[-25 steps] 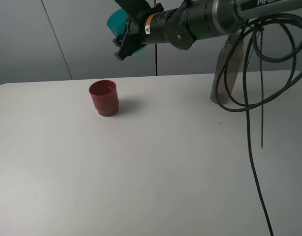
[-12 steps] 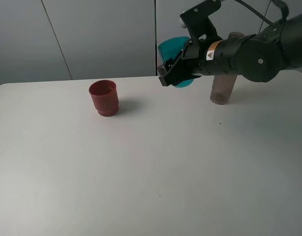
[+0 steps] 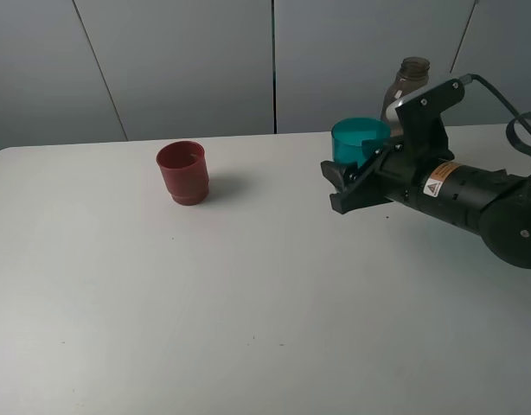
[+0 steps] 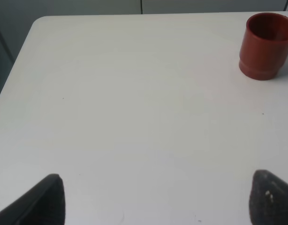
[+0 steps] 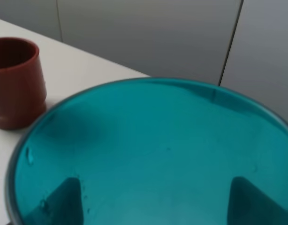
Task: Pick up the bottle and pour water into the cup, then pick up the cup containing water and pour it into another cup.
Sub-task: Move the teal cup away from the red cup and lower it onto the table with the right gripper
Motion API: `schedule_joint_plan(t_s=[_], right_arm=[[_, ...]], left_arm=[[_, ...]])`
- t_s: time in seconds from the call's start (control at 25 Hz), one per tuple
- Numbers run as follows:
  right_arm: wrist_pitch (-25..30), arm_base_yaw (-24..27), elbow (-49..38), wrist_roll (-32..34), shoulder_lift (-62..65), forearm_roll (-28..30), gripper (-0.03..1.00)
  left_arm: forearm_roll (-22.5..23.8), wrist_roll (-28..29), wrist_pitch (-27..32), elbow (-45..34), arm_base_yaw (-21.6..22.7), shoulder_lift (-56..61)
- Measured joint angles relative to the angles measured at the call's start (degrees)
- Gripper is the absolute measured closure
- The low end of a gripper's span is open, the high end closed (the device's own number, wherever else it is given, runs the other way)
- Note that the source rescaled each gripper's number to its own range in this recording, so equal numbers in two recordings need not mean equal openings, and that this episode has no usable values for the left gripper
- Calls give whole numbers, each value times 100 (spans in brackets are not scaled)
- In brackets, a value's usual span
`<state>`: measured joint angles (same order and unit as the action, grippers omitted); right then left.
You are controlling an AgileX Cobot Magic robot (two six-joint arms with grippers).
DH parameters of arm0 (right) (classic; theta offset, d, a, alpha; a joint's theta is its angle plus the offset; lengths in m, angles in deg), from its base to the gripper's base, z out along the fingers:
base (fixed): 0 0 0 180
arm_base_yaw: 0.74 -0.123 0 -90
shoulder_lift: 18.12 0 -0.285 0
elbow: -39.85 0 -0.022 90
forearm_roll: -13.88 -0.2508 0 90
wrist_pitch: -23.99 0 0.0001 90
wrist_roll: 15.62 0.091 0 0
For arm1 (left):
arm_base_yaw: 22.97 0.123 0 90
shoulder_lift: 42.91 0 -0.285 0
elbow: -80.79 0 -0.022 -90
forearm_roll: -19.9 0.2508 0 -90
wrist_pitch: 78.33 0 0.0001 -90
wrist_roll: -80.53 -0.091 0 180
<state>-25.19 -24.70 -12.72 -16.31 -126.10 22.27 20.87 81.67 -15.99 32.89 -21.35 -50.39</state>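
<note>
The right hand [image 3: 356, 183] pinched the upright teal cup [image 3: 360, 142] beside the bottle [image 3: 406, 86]. The left hand [image 4: 155, 197] hung spread above the surface [image 3: 205, 294], the red cup [image 3: 182, 172] standing well apart.

Looks like a robotics lab or test room, not a home or kitchen. A plain white table [image 3: 248, 285] is set against bare grey wall panels [image 3: 188, 60] split by thin dark seams. A black robot arm [image 3: 473, 194] with a warning sticker and loose cables is seen over it, and only a few plastic props are laid out.
</note>
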Motion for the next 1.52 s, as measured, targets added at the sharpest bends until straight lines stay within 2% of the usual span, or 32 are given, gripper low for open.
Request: schedule_joint_plan(t_s=[0.12, 0.24, 0.32, 0.6, 1.16, 1.2, 1.24, 1.28, 1.36, 1.52], right_arm=[[-571, 0, -67, -25, -490, 23, 93], [-1519, 0, -67, -38, -1024, 77, 93], [-1833, 0, -67, -117, -1418, 120, 93], [-1902, 9, 92, -615, -2277, 253, 93], [-1939, 9, 181, -451, -2384, 354, 93], [-1939, 9, 181, -409, -2384, 376, 90], [-1939, 9, 181, -352, -2384, 404, 80], [-1939, 9, 181, -327, -2384, 404, 64], [-1945, 9, 181, -284, -2384, 413, 39], [-1945, 9, 181, -169, -2384, 451, 6]], left_arm=[[0, 0, 0, 0, 0, 0], [0, 0, 0, 0, 0, 0], [0, 0, 0, 0, 0, 0], [0, 12, 0, 0, 0, 0], [0, 12, 0, 0, 0, 0], [0, 12, 0, 0, 0, 0], [0, 12, 0, 0, 0, 0], [0, 12, 0, 0, 0, 0], [0, 12, 0, 0, 0, 0], [0, 12, 0, 0, 0, 0]])
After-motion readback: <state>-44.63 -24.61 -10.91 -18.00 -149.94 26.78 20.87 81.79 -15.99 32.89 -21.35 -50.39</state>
